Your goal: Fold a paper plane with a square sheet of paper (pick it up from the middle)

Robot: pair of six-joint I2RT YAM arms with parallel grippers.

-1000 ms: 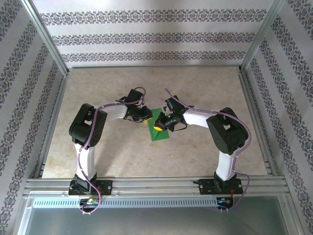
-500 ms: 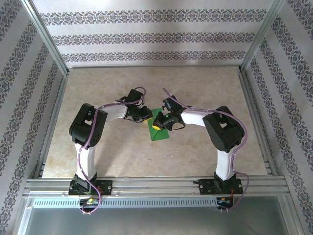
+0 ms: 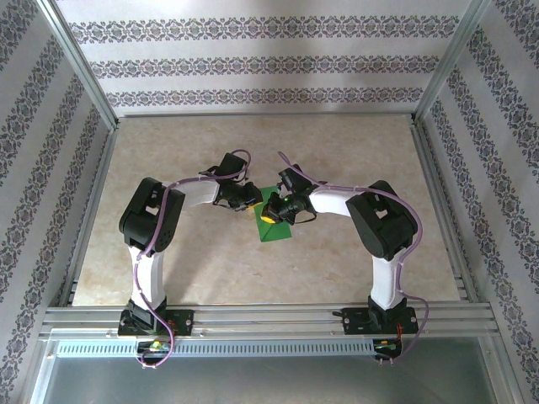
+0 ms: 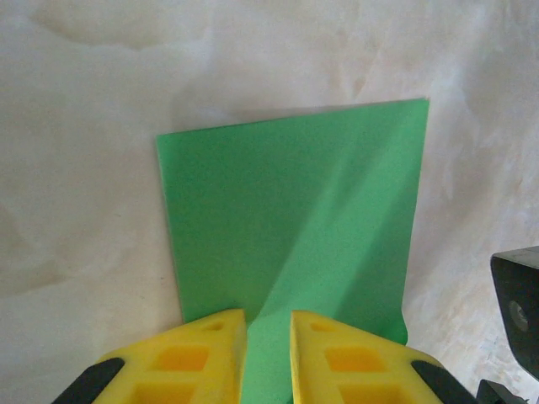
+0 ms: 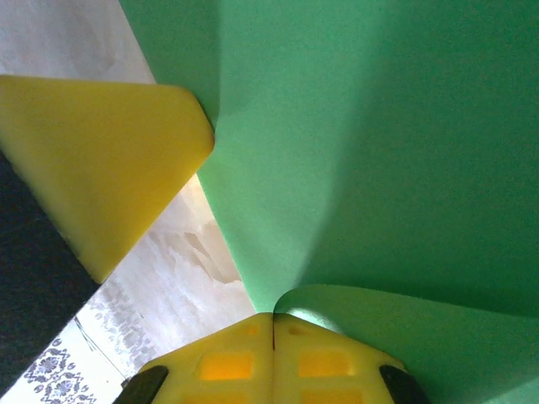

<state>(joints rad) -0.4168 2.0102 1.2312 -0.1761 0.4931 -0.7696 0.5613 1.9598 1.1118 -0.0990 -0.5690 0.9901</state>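
The square sheet of paper (image 4: 295,210) lies at the middle of the table (image 3: 202,269), between the two arms, with a slanting crease across it in the left wrist view. The left end effector (image 4: 268,318) sits at the sheet's left edge. Its yellow fingers (image 4: 206,353) are parted by a narrow gap, with green paper showing through it, so it is slightly open rather than clamped.

The right end effector (image 5: 272,318) has its fingers pressed together. A curled edge of the sheet runs into the tips, so it appears pinched there, with that part raised off the table. One finger of the left end effector stands just beside the raised paper in the right wrist view.

Compared with a second ago, the right arm has drawn in toward the left, its elbow and wrist now nearer the centre of the table. More of the sheet's far part is covered from above. The left arm has not visibly moved, and the sheet's near corner lies where it did.
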